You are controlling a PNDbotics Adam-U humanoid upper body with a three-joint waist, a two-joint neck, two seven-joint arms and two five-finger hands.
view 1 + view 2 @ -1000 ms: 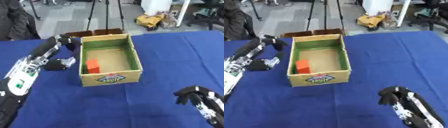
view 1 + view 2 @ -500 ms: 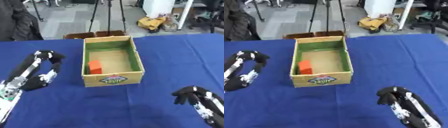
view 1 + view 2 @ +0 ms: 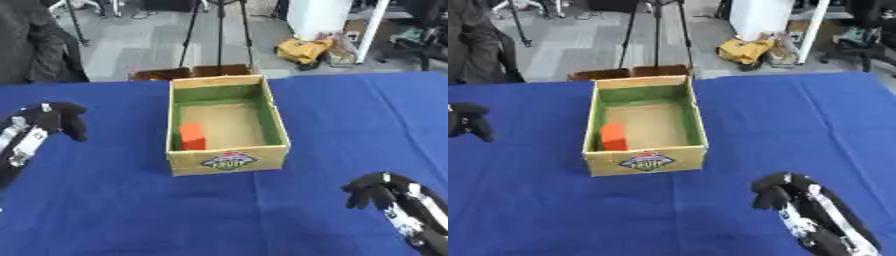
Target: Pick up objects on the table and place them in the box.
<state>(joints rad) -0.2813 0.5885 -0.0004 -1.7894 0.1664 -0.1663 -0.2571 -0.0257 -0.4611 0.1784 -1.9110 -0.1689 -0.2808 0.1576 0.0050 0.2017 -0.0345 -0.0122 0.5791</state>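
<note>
An open cardboard box (image 3: 230, 161) with a green inner lining stands in the middle of the blue table. An orange block (image 3: 192, 136) stands inside it, against the left wall near the front. My left hand (image 3: 51, 120) hangs over the cloth well left of the box, fingers curled downward and holding nothing. My right hand (image 3: 785, 190) sits low at the front right, fingers curled, also holding nothing. I see no loose objects on the cloth.
The blue cloth (image 3: 350, 120) covers the whole table. Beyond the far edge stand a tripod (image 3: 219, 30), a yellow bag (image 3: 304, 50) on the floor and a brown box (image 3: 192, 72) just behind the table. A dark-clothed person (image 3: 35, 45) stands at the far left.
My left hand has drawn back from beside the box toward the left edge of the table. The right hand has stayed low at the front right.
</note>
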